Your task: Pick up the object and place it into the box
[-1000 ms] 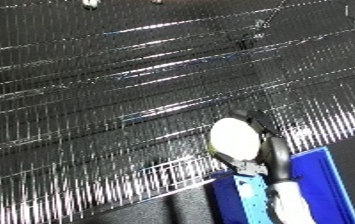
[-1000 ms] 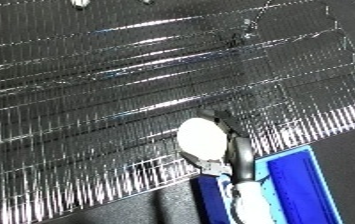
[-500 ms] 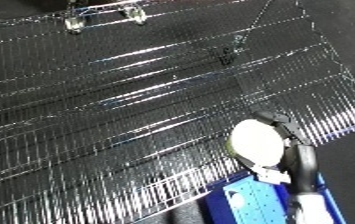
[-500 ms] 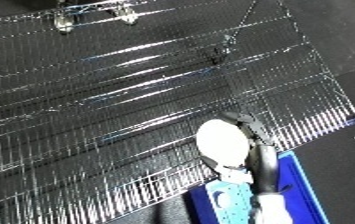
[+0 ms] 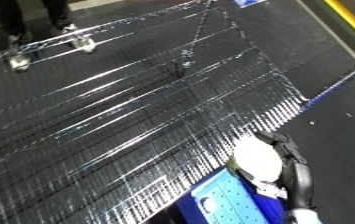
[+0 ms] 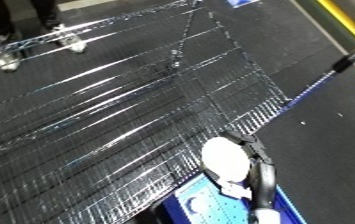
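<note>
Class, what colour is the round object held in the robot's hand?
White round object, best in the left eye view.

White, smooth and oval, the object (image 5: 259, 161) sits high in the near right of the scene, its pale broad face turned up toward the camera, unmarked as far as can be told. It's off the wire rack, held up with black fingers of the right hand (image 5: 295, 172) curled along its right edge. Directly below and just nearer lies the blue bin (image 5: 228, 201), its far rim right under the object's lower end; whether they touch can't be told.
</note>
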